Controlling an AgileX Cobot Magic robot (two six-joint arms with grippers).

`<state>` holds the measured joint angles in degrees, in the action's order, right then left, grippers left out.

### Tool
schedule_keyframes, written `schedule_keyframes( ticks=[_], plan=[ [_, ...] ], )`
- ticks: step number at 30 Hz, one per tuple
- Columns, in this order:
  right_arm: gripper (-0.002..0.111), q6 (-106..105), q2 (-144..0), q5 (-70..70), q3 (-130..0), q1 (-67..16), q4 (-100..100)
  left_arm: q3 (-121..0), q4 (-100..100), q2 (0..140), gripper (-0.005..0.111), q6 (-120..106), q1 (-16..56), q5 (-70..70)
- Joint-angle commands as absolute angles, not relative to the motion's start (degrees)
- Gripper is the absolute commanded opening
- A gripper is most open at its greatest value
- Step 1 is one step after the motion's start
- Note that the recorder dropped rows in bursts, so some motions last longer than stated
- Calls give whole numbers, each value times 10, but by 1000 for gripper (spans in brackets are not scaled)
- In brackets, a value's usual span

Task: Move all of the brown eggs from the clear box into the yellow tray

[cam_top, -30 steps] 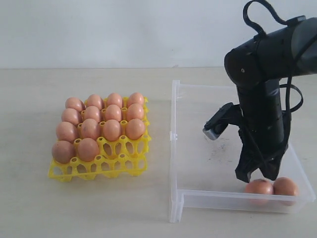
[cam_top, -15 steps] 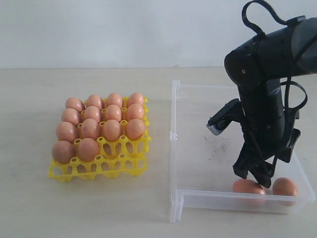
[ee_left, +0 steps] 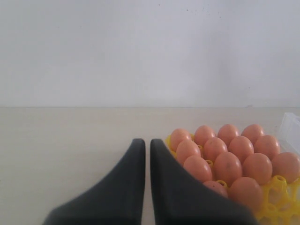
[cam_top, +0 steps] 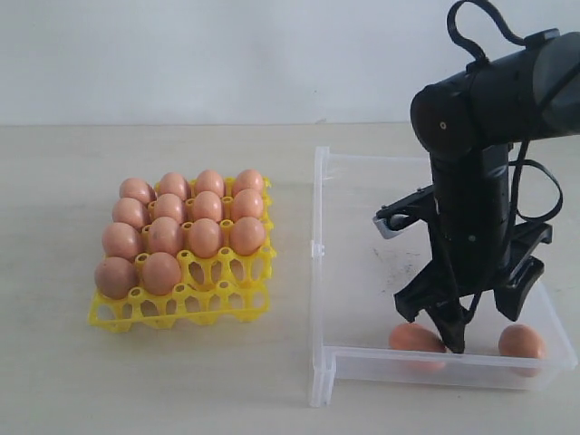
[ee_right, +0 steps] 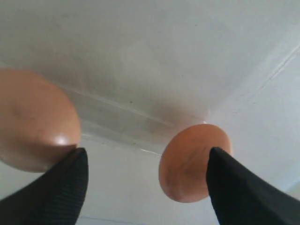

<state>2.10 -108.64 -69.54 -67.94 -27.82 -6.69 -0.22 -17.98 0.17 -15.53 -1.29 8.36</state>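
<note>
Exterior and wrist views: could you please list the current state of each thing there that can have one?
yellow tray: partly full, the front row and two cups behind it toward the box empty.
tray eggs: fourteen, each seated in a cup.
clear box: open-topped, almost emptied.
loose eggs: two, lying on the box floor by its near wall.
right gripper: open, low beside the loose eggs, gripping neither.
left gripper: shut, empty.

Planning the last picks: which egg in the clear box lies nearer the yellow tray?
The egg between the right gripper and the tray; the other egg sits beyond the gripper.
</note>
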Motion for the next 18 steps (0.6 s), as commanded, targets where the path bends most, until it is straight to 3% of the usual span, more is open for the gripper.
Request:
schedule_keyframes(
  ticks=[1, 10, 18],
  plan=[
    [65, 31, -1086, -700, -680, -274, -48, 0, -183, 0, 4, -155, -14, 75],
    [64, 69, -1086, -700, -680, -274, -57, 0, -183, 0, 4, -155, -14, 75],
    [43, -20, -1086, -700, -680, -274, -62, 0, -183, 0, 4, -155, -14, 75]
  ],
)
